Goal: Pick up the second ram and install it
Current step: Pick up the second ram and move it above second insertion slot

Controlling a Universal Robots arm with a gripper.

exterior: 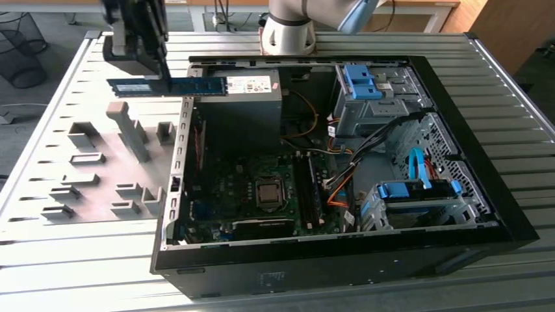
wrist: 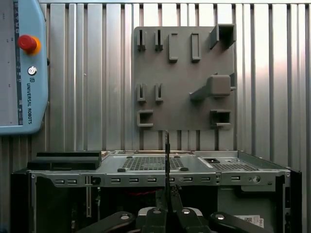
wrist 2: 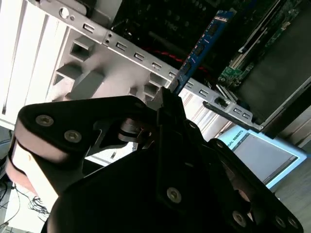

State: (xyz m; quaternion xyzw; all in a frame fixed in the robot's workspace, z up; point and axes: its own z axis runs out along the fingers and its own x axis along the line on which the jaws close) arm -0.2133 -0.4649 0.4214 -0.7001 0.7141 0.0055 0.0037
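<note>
Blue, the ram [exterior: 173, 86] is held level in the air, one end clamped tight in the gripper [exterior: 139, 73]. In the exterior view it crosses the open case's [exterior: 347, 263] wall on that view's left, beside the grey holder plate [exterior: 95, 153]. In the first wrist view it shows edge-on [wrist: 167, 160].

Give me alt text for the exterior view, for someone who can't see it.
The gripper holds the second ram level in the air, above the wall of the open computer case that borders the grey holder plate. The case lies on a slatted metal table, its motherboard exposed.
</note>
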